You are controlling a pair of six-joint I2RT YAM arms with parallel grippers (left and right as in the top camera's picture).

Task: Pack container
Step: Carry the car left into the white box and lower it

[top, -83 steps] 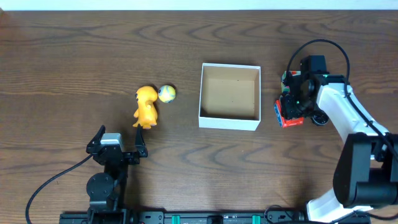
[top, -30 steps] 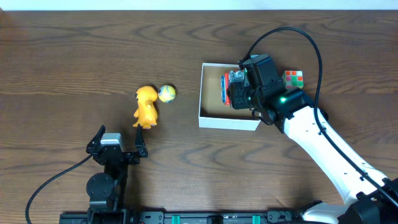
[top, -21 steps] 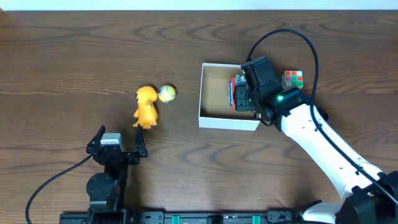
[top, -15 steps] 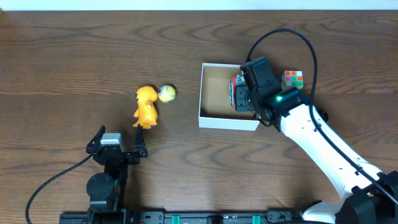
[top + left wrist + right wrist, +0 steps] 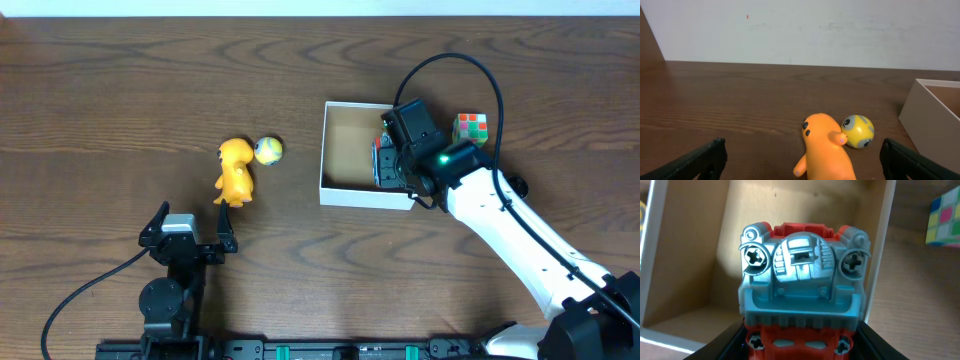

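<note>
The container [image 5: 366,197] is a small white box with a brown inside, right of the table's middle. My right gripper [image 5: 390,160] is shut on a red and grey toy vehicle [image 5: 381,158] and holds it above the container, near its right wall. In the right wrist view the toy [image 5: 802,280] fills the middle between the fingers [image 5: 802,349], with the container's right wall [image 5: 880,245] just beside it. My left gripper [image 5: 190,223] is open and empty near the front edge; it also shows in the left wrist view [image 5: 805,162].
An orange figure [image 5: 235,172] and a yellow ball [image 5: 268,150] lie left of the container; both show in the left wrist view, figure [image 5: 827,150] and ball [image 5: 858,131]. A colour cube [image 5: 471,128] sits right of the container.
My right arm carried the red and grey toy from the table right of the container to above it, then shifted it toward the right wall. The left arm has not moved.
</note>
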